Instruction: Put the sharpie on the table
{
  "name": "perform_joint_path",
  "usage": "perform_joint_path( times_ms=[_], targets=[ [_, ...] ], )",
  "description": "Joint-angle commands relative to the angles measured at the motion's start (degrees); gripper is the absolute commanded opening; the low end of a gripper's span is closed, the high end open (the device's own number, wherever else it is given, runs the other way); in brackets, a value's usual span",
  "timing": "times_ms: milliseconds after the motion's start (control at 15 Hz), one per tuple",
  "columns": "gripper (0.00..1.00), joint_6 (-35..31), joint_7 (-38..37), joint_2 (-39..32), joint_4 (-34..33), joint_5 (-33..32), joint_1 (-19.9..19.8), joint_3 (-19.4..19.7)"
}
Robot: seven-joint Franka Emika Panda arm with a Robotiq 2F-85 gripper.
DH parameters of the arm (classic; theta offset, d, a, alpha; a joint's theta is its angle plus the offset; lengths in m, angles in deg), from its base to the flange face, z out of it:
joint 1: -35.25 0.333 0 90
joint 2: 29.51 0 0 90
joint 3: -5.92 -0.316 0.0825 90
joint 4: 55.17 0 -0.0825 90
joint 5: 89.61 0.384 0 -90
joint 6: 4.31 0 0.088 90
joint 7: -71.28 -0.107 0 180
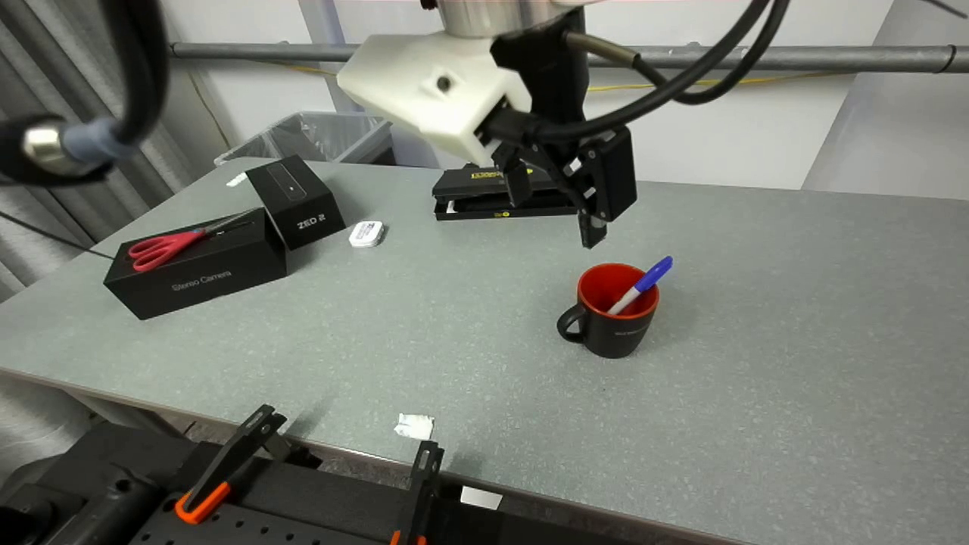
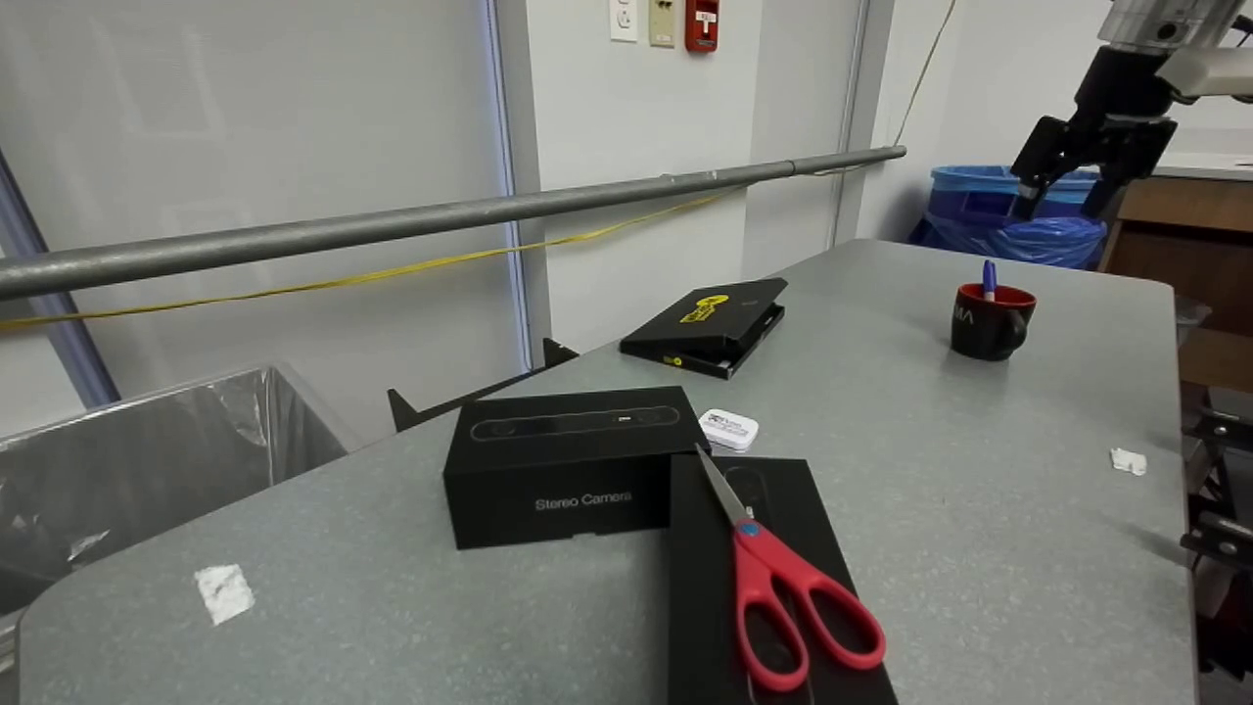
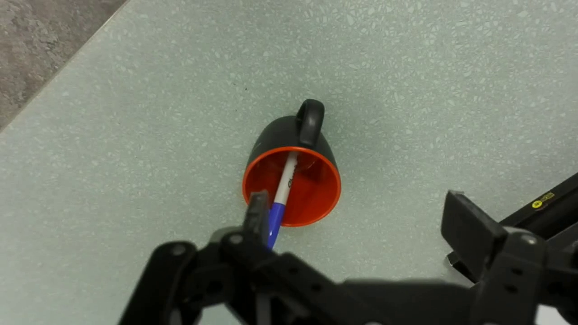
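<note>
Beyond the grey-green surface (image 1: 795,363), the wall (image 1: 727,125) was crossed by a grey pipe (image 1: 757,58); a clear-lined bin (image 2: 196,441) was placed beside it. The sharpie (image 1: 640,286) was propped, tilted, inside a red-lined black mug (image 1: 615,337). Higher up, the hand (image 2: 1060,208) was held with jaws spread apart.

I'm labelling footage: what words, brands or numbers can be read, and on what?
"Stereo Camera": black oblong box under the red-handled metal scissors, and the other black oblong box.
"ZED 2": that other box.
Too small or blurred: lettering on the flat black box, white rounded case, black mug with red inside, blue-capped white marker pen, red wall device.
</note>
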Motion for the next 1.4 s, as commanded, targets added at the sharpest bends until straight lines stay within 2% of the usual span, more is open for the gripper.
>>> perform_joint_path(
  times_ms=[0, 133, 400, 600, 1133, 1333],
  targets=[
    [1.00, -5.55, -5.51, -3.27, -0.82, -3.85, -2.09, -0.33],
    [1.00, -10.37, -10.87, -6.78, -2.37, -8.09, -5.44, -1.25],
    [1.00, -13.98, -19.96, -13.49, -7.02, -16.22, -11.09, -1.71],
    [1.00, -14.42, -28.01, -17.97, -11.19, -23.72, -12.78, -0.74],
    [1.00, -12.33, -52.41, -27.73, -20.95, -45.66, -8.84, 3.91],
    [1.00, -11.58, -57.15, -30.65, -22.43, -50.11, -7.62, 4.38]
  ],
)
